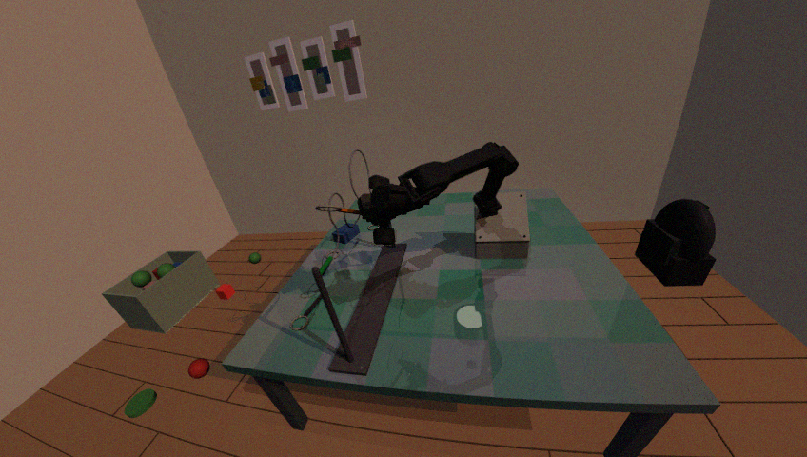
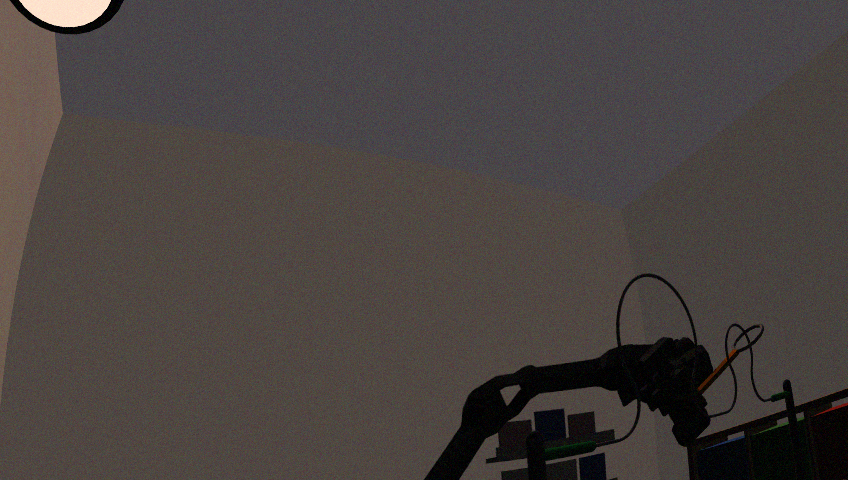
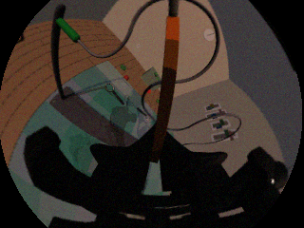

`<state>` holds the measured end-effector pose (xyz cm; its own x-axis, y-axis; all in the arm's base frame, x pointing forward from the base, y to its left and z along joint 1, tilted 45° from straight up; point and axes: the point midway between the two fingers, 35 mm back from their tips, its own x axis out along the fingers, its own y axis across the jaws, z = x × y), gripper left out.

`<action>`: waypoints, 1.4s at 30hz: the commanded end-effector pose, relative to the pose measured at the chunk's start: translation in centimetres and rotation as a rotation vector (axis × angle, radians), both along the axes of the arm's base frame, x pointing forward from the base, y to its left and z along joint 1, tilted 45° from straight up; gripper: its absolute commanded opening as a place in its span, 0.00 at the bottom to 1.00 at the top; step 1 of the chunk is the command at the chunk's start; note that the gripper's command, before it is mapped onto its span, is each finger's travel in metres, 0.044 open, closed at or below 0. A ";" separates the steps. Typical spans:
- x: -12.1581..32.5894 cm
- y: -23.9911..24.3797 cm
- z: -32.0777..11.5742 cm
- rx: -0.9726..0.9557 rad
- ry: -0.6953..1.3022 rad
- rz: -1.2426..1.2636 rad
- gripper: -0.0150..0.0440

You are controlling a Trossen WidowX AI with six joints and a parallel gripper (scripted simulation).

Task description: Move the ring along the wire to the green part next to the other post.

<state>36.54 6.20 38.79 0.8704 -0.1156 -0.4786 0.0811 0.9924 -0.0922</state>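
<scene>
My gripper (image 1: pixel 361 212) (image 2: pixel 701 391) (image 3: pixel 156 128) is shut on the orange handle (image 1: pixel 349 210) (image 2: pixel 717 371) (image 3: pixel 168 76). The ring (image 1: pixel 317 208) (image 2: pixel 762 327) is up at the small loop of the grey wire (image 2: pixel 726 344) (image 3: pixel 218 38), which appears to pass through it; I cannot tell whether they touch. The ring is tilted upward from the handle in the exterior view and out of the wrist view. One green part (image 1: pixel 325 265) (image 2: pixel 779 396) (image 3: pixel 67 29) joins one post (image 1: pixel 331 317) (image 2: pixel 790 410) (image 3: pixel 55 57). The other green part (image 2: pixel 570 449) is beside the other post (image 2: pixel 535 457).
The tall wire loop (image 1: pixel 350 169) (image 2: pixel 617 324) (image 3: pixel 239 123) stands close by the gripper body. The posts' dark base board (image 1: pixel 379 294) (image 3: pixel 90 111) lies on the table. A blue block (image 1: pixel 346 233) and a ring-ended dark object (image 1: pixel 308 308) (image 3: pixel 116 95) are beyond it.
</scene>
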 end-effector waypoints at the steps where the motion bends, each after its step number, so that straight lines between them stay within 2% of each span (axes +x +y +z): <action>1: -0.1 0.5 0.3 0.093 -0.027 0.001 0.00; 42: 1.0 6.8 3.0 1.010 -0.204 0.030 0.00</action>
<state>37.80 12.60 40.95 0.9380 0.2596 -0.2298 -0.0019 0.6666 0.7454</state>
